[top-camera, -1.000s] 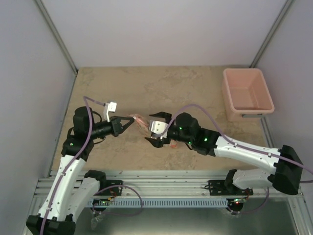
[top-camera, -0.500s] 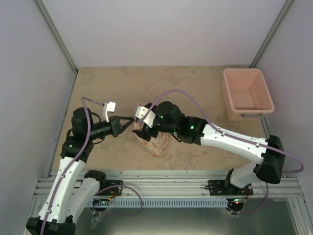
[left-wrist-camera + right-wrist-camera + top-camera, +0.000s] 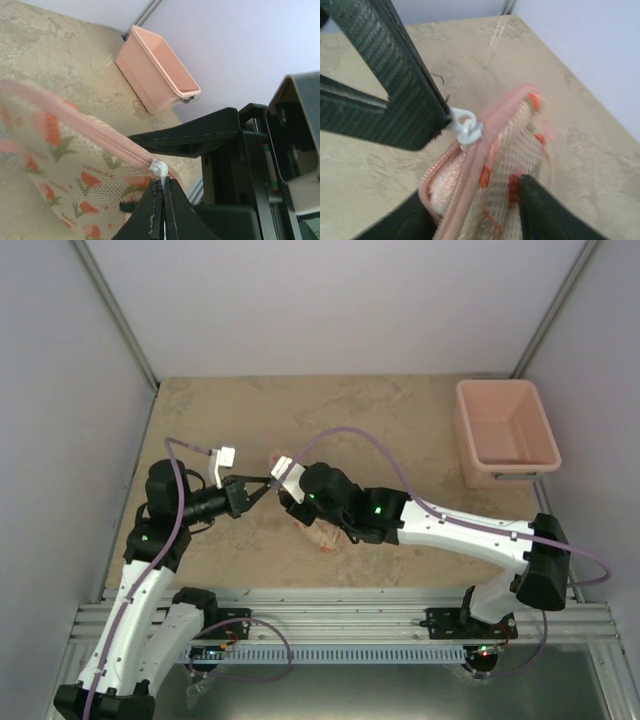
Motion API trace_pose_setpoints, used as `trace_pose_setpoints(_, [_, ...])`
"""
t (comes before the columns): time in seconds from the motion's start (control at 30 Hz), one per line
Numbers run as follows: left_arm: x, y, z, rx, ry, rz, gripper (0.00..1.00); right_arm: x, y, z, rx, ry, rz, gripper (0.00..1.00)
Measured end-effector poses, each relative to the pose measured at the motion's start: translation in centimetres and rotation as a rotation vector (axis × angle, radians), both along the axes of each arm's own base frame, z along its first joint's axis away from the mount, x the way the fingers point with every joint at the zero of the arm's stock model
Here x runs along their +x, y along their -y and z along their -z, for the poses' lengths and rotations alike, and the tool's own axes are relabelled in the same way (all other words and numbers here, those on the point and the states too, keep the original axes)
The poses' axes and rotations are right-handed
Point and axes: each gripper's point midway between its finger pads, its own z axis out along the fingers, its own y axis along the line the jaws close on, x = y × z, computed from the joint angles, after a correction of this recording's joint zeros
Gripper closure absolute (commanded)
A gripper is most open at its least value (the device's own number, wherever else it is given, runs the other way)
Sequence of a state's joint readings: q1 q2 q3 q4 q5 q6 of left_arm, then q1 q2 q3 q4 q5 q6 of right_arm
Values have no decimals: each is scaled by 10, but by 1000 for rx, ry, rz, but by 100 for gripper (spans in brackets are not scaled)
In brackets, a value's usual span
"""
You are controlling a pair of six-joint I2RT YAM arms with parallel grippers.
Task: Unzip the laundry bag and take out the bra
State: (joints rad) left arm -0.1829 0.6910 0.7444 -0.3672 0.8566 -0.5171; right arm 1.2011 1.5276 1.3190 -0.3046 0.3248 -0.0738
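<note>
The laundry bag (image 3: pixel 324 531), pale mesh with orange-red print and a pink zip, hangs off the table between both arms. My left gripper (image 3: pixel 266 488) is shut on its white zipper pull (image 3: pixel 159 169), pinched at the fingertips (image 3: pixel 163 181). In the right wrist view the same pull (image 3: pixel 465 128) sits at the tip of the left gripper's black fingers (image 3: pixel 395 100). My right gripper (image 3: pixel 472 192) straddles the bag's top (image 3: pixel 510 160), one finger on each side against the mesh. The zip gapes slightly, showing pale pink lining. The bra is hidden.
A rigid pink plastic tub (image 3: pixel 505 430) stands at the table's back right, also seen in the left wrist view (image 3: pixel 160 70). The beige tabletop (image 3: pixel 400 420) is walled by grey panels. The right arm's purple cable arcs over the bag.
The right arm swung left over the bag until its gripper met the left gripper, and its jaws narrowed around the bag's top. The left arm stayed put, still pinching the pull.
</note>
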Motion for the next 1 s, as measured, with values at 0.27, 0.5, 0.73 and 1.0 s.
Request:
trace_pose_setpoints(0.27, [0, -2, -2, 2, 14, -16, 100, 9, 14, -9, 6, 30, 67, 100])
trace_pose_setpoints(0.5, [1, -9, -1, 3, 33, -46, 100, 7, 48, -19, 111, 28, -28, 99])
trace_pose_setpoints(0.73, [2, -13, 14, 7, 5, -63, 100, 10, 103, -13, 287, -14, -169, 100])
trace_pose_setpoints(1.0, [-4, -10, 20, 1, -10, -31, 100, 1, 113, 6, 389, -94, -307, 95])
